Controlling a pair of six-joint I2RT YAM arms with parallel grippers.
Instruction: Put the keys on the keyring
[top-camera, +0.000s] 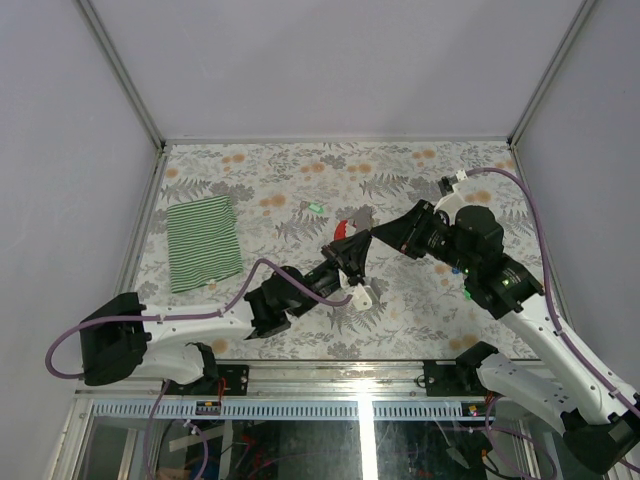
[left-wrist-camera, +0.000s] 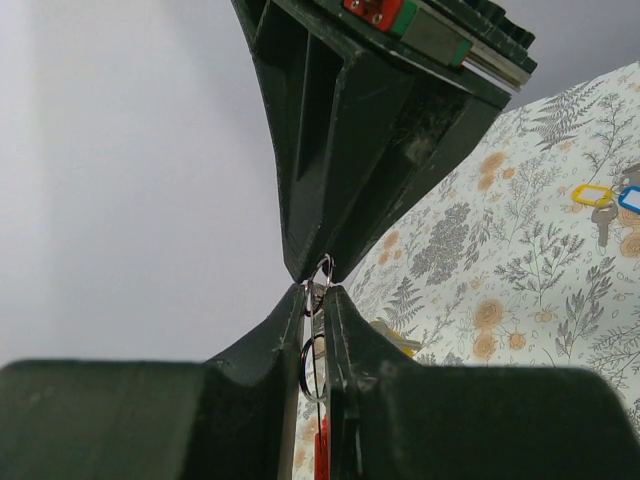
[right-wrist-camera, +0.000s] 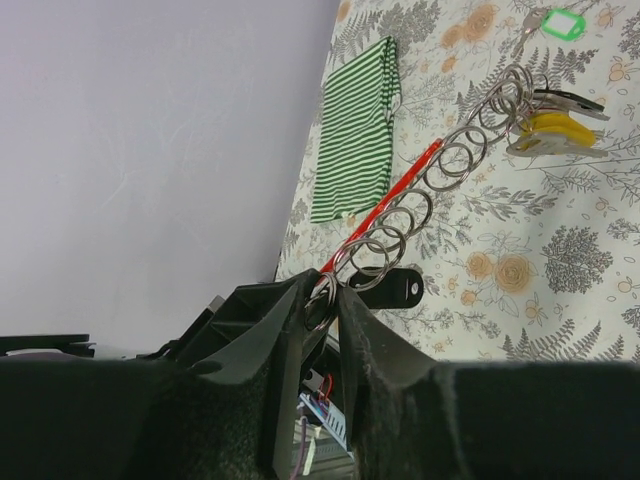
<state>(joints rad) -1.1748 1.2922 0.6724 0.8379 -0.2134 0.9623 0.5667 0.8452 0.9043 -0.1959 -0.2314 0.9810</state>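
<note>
Left pincer is clenched on a thin wire ring of the keyring. It meets the right pincer tip to tip above the middle of the table. Right pincer is also grasping the keyring, jaws a sliver apart with a ring nipped between them. I can't tell if both hold the same ring.

From the right tips the keyring runs away as a chain of linked shiny steel rings, with a bright red strip alongside. At its far end sits a solid yellow piece between flat metal plates. It touches the last rings, but I can't tell whether it is threaded on. A green-headed key lies apart, further out on the floral-print surface. The left wrist view shows a yellow-headed key and a blue one close together, the blue one cut by the frame edge.

A green striped cloth, soft and folded, lies well off to the left.

From above, the keyring is only a red fleck and a grey blur between the tips. In the left wrist view the black fingers fill much of the frame, and the red part is cut off at the bottom.
</note>
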